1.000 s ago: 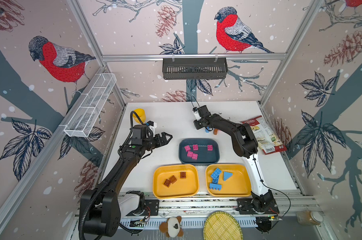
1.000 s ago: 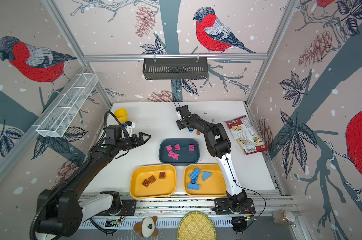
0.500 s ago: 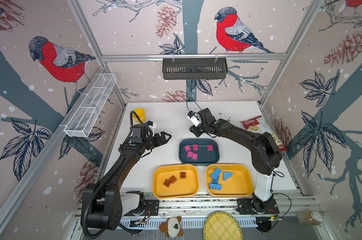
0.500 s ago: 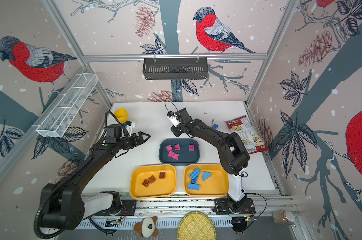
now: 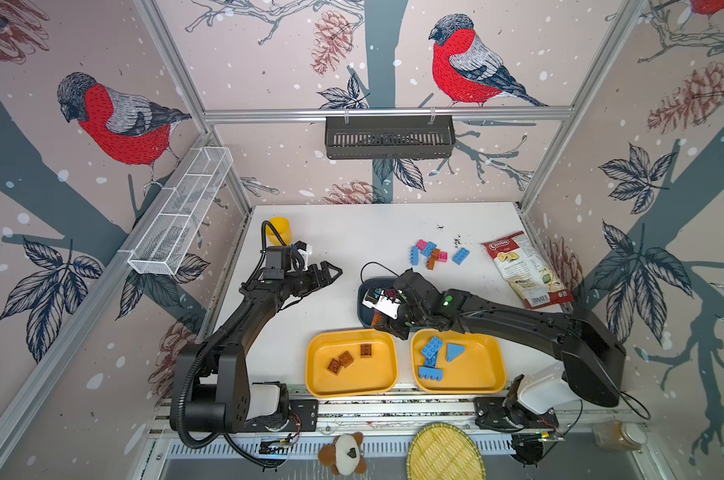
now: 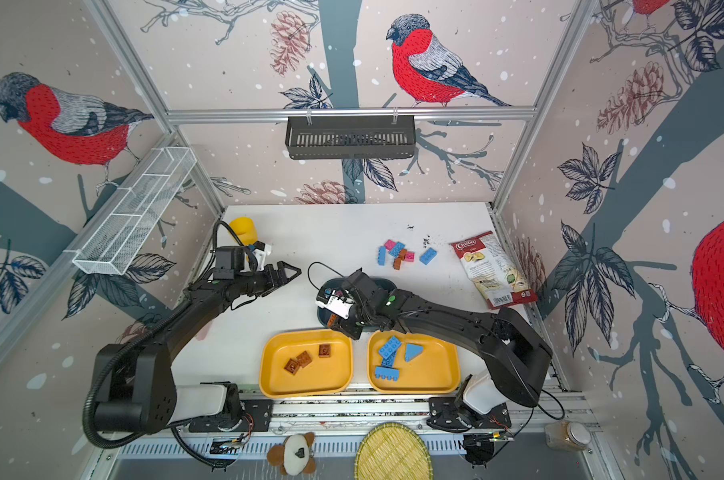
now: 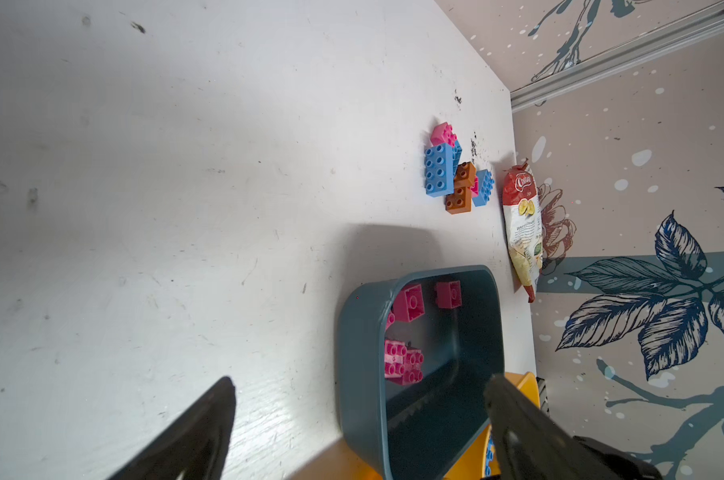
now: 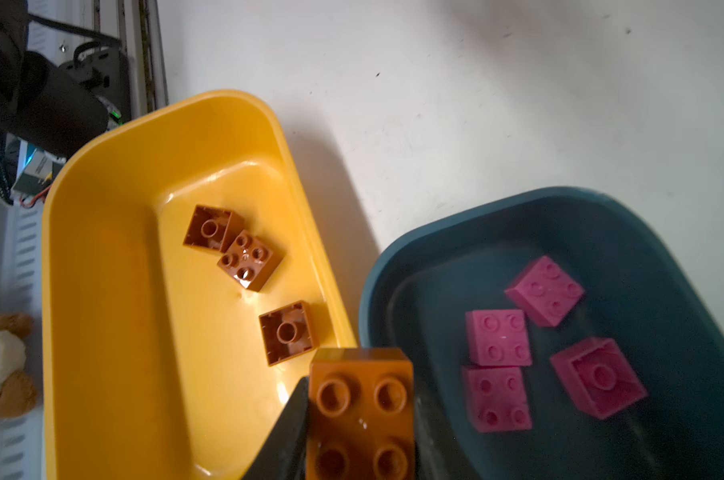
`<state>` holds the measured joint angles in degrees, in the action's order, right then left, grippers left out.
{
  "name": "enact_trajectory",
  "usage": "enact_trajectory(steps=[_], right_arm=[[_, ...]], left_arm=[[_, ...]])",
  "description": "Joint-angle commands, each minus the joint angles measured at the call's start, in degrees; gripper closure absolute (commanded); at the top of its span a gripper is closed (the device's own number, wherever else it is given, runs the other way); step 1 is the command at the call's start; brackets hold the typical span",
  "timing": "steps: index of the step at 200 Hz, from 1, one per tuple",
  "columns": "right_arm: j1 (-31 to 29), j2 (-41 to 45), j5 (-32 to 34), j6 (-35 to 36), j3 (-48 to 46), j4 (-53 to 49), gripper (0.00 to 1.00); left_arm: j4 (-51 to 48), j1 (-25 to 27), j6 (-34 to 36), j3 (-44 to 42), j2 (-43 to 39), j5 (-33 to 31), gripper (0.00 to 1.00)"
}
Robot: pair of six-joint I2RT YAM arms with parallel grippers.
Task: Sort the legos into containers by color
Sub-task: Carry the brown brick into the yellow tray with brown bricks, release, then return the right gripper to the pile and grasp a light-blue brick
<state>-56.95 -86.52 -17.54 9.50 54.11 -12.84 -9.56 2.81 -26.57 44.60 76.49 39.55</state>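
so right gripper (image 8: 360, 436) is clamped on a brown square four-stud plastic brick (image 8: 362, 395), studs facing the wrist camera; it hangs over the near-left corner of the dark teal plastic tray (image 8: 393, 257), right by the rim of the yellow-orange plastic tray (image 8: 102, 291) that has three brown bricks (image 8: 250, 259) in it; five pink bricks (image 8: 497, 336) lie in the teal one; the second yellow-orange tray (image 5: 497, 365) holds the light blue bricks (image 5: 433, 347) plus a blue wedge (image 5: 454, 351); left gripper (image 5: 331, 273) hovers over the white table (image 5: 352, 232) left of the teal tray, jaws spread wide, nothing between them; a loose bunch of pink, blue and brown bricks (image 5: 433, 254) sits further back on the table, near a chip bag (image 5: 522, 270)
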Motion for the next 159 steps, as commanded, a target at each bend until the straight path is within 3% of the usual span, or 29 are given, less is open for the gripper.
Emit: enact_trajectory(steps=[1, 11, 35, 45, 79, 120, 159], right_arm=[[-1.7, 0.0, -0.4, 1.6, -1.1, -0.1, 0.62], [-1.9, -0.3, -0.1, 2.0, -1.0, -0.2, 0.58], [-0.2, 0.5, 1.0, 3.0, 0.1, -0.6, 0.29], [2.1, 1.4, -0.5, 2.9, 0.8, -0.6, 0.24], [12.8, 3.0, 0.0, 0.5, 3.8, 0.6, 0.22], [26.2, -7.0, 4.5, -7.2, 14.3, -3.9, 0.21], [30.8, -16.2, 6.9, -17.0, 21.5, -1.9, 0.21]], left_arm=[[1.8, -0.2, 0.9, 0.4, 0.2, 2.2, 0.07], [1.8, -0.2, 0.9, 0.4, 0.1, 2.3, 0.07], [2.0, -0.2, 1.0, 0.4, 0.1, 3.3, 0.07], [2.0, -0.2, 1.0, 0.3, 0.0, 3.7, 0.07], [2.7, -0.1, 0.7, 0.2, 0.3, 4.6, 0.07], [4.1, -0.2, 0.1, 0.5, 1.0, 6.2, 0.07], [4.3, -0.1, 0.0, 0.8, 1.3, 6.8, 0.06]])
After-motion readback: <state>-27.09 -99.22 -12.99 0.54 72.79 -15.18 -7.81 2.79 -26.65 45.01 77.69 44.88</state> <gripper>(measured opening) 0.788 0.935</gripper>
